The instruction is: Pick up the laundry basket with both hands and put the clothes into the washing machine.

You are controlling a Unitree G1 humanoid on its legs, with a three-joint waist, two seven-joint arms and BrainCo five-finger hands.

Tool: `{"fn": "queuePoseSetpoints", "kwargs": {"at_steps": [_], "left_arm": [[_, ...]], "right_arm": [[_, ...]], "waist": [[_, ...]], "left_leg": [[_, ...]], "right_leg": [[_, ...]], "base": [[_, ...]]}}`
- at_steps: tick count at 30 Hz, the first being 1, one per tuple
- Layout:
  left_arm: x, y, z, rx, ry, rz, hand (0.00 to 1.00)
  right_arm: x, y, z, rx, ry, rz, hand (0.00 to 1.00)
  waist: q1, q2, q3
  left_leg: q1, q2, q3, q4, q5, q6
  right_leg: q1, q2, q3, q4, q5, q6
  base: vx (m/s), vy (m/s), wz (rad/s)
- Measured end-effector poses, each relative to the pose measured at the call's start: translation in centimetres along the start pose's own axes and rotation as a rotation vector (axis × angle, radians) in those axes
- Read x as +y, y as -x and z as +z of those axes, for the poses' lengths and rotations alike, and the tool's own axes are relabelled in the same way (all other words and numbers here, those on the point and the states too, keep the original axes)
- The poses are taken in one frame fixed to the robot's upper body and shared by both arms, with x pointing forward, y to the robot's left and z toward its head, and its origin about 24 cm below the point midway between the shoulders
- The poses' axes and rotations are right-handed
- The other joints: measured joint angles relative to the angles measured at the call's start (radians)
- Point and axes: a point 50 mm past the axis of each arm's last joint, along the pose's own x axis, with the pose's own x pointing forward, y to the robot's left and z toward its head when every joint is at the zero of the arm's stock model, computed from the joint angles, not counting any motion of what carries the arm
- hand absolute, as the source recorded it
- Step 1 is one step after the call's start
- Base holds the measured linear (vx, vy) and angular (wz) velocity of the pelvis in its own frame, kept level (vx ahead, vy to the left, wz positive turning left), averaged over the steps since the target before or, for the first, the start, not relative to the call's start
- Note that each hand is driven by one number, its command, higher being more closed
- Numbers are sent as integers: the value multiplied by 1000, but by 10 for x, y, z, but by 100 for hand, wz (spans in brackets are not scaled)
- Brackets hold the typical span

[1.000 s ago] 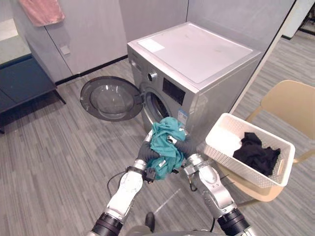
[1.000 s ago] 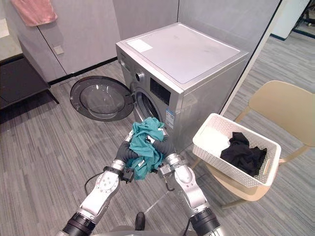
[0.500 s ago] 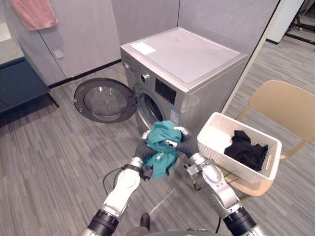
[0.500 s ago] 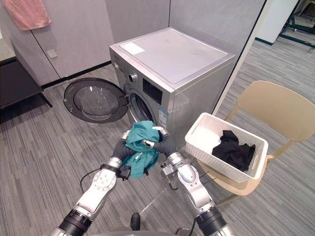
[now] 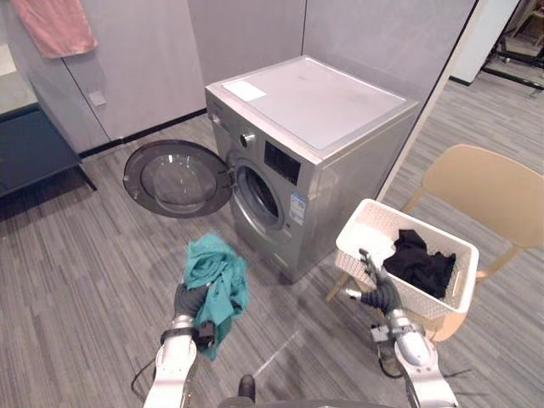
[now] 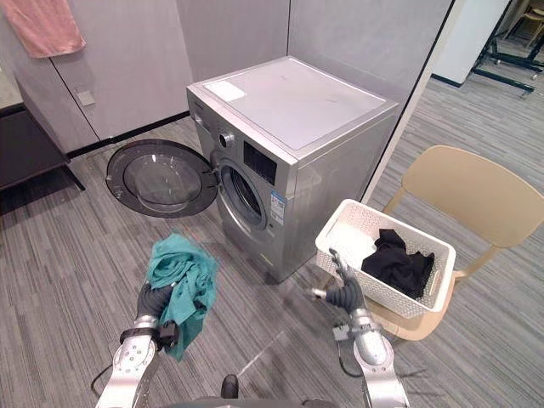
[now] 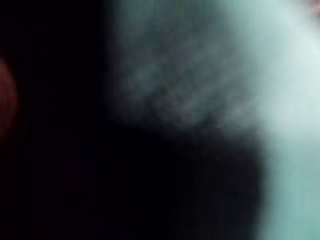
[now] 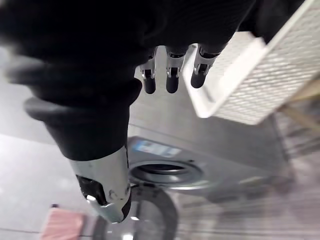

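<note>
Task partway: my left hand [image 5: 189,301] holds the teal garment [image 5: 218,270] short of the open washing machine [image 5: 314,102], grip hidden in cloth; my right hand [image 5: 377,293], fingers [image 8: 170,79] apart and empty, hangs beside the basket [image 5: 435,299], black garment [image 5: 421,263] yet unloaded.

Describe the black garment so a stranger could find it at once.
Right of the silver washing machine stands a tan chair, and a white perforated basket rests on its seat. The black garment lies crumpled inside that basket, toward the chair's back. It is the only dark cloth; the other, a teal cloth, hangs at the left hand, outside the basket.
</note>
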Motion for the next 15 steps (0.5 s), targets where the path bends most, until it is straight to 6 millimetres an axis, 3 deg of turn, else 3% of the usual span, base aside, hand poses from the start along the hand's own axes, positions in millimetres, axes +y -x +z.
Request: {"fn": "queuePoseSetpoints", "kwargs": {"at_steps": [2, 3, 5, 6, 7, 8, 11, 13, 15], "left_arm": [[1, 2, -9, 50, 25, 4, 100], [2, 2, -11, 57, 26, 8, 100], [6, 3, -13, 71, 36, 30, 100], [4, 3, -12, 70, 52, 34, 100], [3, 3, -13, 74, 55, 33, 100], [1, 4, -17, 88, 60, 32, 100], [2, 5, -21, 112, 56, 36, 100], [6, 7, -25, 127, 55, 49, 100], [8, 19, -37, 179, 60, 58, 100]], "right_arm": [[-4, 5, -34, 164, -24, -47, 0], [-5, 6, -41, 196, -31, -62, 0], [-8, 13, -60, 299, -60, -117, 0], [-8, 16, -69, 351, -65, -134, 0], [-8, 15, -72, 369, -62, -139, 0], [-10, 15, -75, 394, -54, -145, 0], [-5, 1, -63, 364, -65, -133, 0], [4, -11, -51, 330, -88, -117, 0], [3, -12, -50, 335, -90, -119, 0]], "waist": [[5, 8, 20], [9, 10, 28], [14, 5, 42], [13, 1, 53], [20, 7, 56], [25, 15, 63], [28, -1, 82], [32, -31, 108], [27, -41, 118]], "left_leg": [[-54, -18, -67, 30, 0, 2], [-66, -22, -75, 31, 0, 5], [-97, -20, 48, 37, -29, 98], [-108, 1, 197, 60, -38, 116], [-111, 15, 261, 73, -22, 122], [-118, 19, 320, 99, 18, 85], [-124, -22, 302, 114, 1, 83], [-143, -30, 304, 204, -91, 85], [-146, -47, 284, 324, -209, 101]], "right_leg": [[0, -21, -84, 17, -25, 6], [1, -26, -104, 24, -32, 8], [9, -70, -195, 41, -43, 14], [22, -96, -255, 47, -43, 14], [28, -103, -273, 55, -45, 16], [45, -114, -291, 60, -51, 24], [88, -136, -299, 22, -42, 40], [114, -160, -300, 29, -51, 68], [88, -249, -263, 239, -58, 78]], "base": [[37, -42, 104], [36, -13, 110], [104, 3, 133], [201, 22, 128], [262, 29, 116], [217, 48, 74], [190, 72, 64], [179, 111, 22], [227, 162, 14]]}}
